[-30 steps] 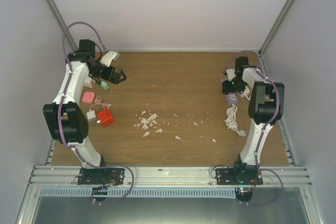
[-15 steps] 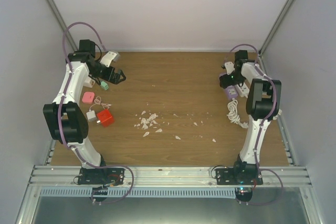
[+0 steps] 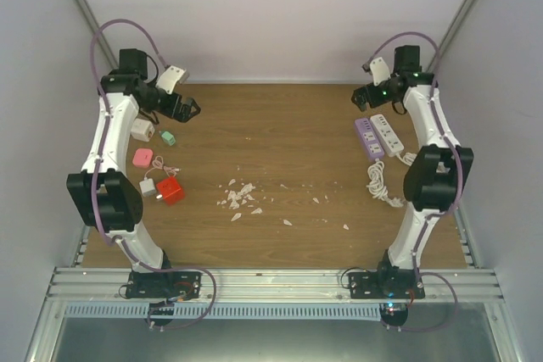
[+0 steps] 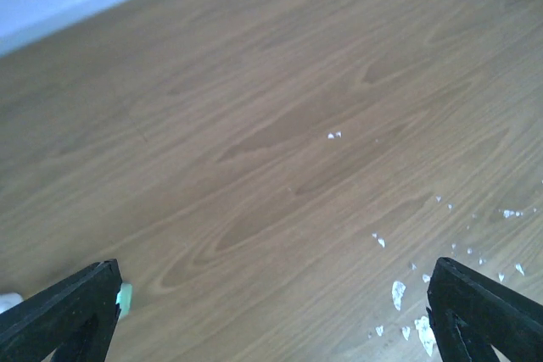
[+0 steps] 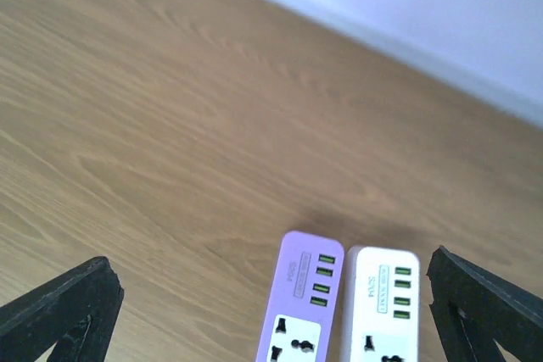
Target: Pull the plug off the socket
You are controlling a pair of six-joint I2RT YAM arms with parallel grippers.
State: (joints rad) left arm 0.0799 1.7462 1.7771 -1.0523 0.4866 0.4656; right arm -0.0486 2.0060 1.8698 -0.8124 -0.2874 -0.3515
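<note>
Two socket strips lie side by side at the right, a purple one (image 3: 366,137) (image 5: 301,311) and a white one (image 3: 390,136) (image 5: 382,303). The sockets that show hold no plug. A coiled white cord (image 3: 377,186) trails from them. My right gripper (image 3: 366,97) (image 5: 271,320) hangs open above their far ends, holding nothing. At the far left my left gripper (image 3: 182,108) (image 4: 271,328) is open and empty over bare wood. A small green plug (image 3: 168,137) (image 4: 125,298) lies just beside its left finger.
Loose pieces sit on the left: a white adapter (image 3: 142,130), a pink block (image 3: 142,157), a white plug with cable (image 3: 149,187) and a red cube (image 3: 170,190). White scraps (image 3: 240,197) (image 4: 399,294) litter the middle. Walls close in on three sides.
My right gripper has opened, lifted off the purple strip and drawn back toward the far wall. My left gripper has pulled back a little from the green plug.
</note>
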